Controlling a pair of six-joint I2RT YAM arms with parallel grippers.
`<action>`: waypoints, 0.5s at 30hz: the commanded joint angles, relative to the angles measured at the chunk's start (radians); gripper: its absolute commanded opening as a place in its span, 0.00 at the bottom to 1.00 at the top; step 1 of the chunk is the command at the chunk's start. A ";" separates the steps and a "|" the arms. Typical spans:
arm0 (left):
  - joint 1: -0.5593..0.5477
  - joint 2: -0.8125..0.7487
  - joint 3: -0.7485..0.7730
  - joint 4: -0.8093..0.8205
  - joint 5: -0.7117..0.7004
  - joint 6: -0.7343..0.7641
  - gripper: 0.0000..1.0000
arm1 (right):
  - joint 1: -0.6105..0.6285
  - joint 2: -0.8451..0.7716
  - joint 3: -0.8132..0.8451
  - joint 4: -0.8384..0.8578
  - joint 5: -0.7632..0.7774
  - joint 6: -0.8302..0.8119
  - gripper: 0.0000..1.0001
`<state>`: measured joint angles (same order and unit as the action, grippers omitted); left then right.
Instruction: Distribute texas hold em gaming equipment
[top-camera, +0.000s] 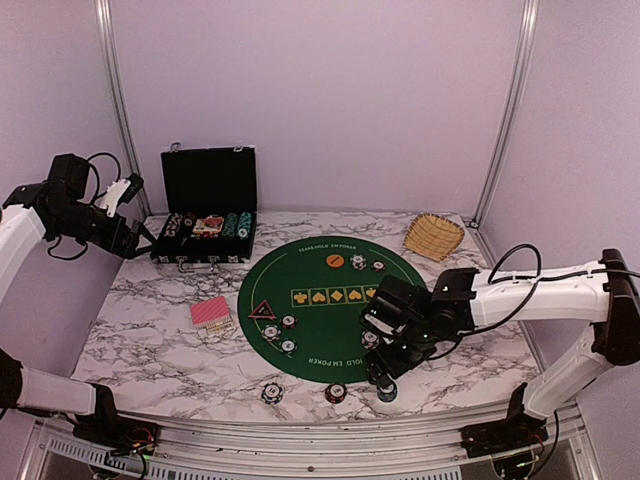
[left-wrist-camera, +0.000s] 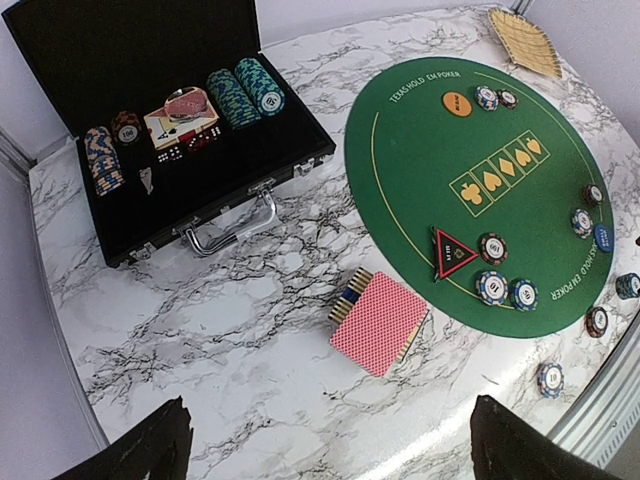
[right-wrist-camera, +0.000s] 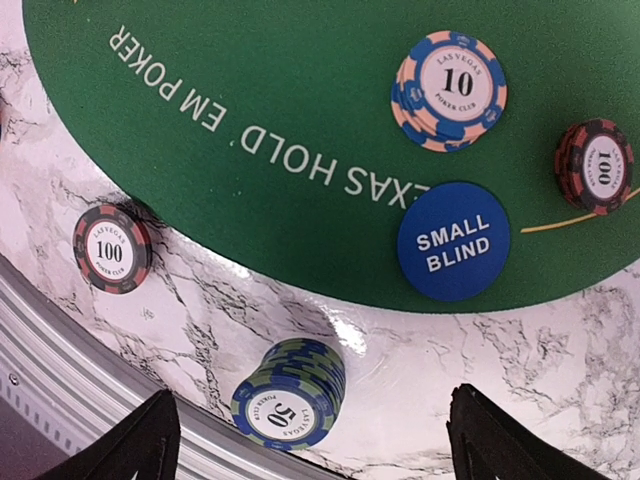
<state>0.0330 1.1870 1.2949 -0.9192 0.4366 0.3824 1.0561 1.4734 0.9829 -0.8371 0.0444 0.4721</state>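
**Both grippers empty, chips spread over the mat and near edge**

I start with the marble table (top-camera: 160, 350). A round green mat (top-camera: 320, 270) lies at its middle and reaches close to the near edge. The black chip case (top-camera: 208, 180) stands open at the far left corner with chips and dice in its tray. The wicker basket (top-camera: 433, 236) sits at the far right corner.

My left gripper (left-wrist-camera: 335, 450) hangs high over the left edge, near the case. Its fingers are spread wide with nothing between them. My right gripper (right-wrist-camera: 315, 440) is low over the near edge, right of centre. Its fingers are wide apart too and grip nothing. A teal stack marked 50 (right-wrist-camera: 290, 395) stands on the marble between the two fingers, and I see neither finger touching it.

The red-backed card deck (left-wrist-camera: 380, 322) lies on bare marble just left of the mat. The red-black triangle marker (left-wrist-camera: 452, 252) sits inside the mat's left rim with three chips near it. The orange button (left-wrist-camera: 457, 103) is at the mat's far side with two chips beside it. The blue button (right-wrist-camera: 453, 241), marked SMALL BLIND, lies just inside the mat's near rim. A stack marked 10 (right-wrist-camera: 448, 90) and a red-black stack marked 100 (right-wrist-camera: 594, 166) stand close to it on the mat. A short stack of 100 chips (right-wrist-camera: 112, 248) rests on the marble by the near edge, just off the mat.
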 joint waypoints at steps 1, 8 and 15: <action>-0.005 0.004 0.033 -0.029 0.004 0.006 0.99 | 0.007 0.024 -0.002 0.056 -0.030 -0.001 0.90; -0.005 0.005 0.026 -0.029 -0.001 0.003 0.99 | 0.008 0.062 -0.007 0.064 -0.034 -0.033 0.82; -0.007 0.003 0.030 -0.029 -0.001 0.004 0.99 | 0.008 0.080 -0.035 0.067 -0.034 -0.043 0.76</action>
<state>0.0307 1.1900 1.2972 -0.9207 0.4366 0.3824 1.0584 1.5425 0.9627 -0.7849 0.0113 0.4393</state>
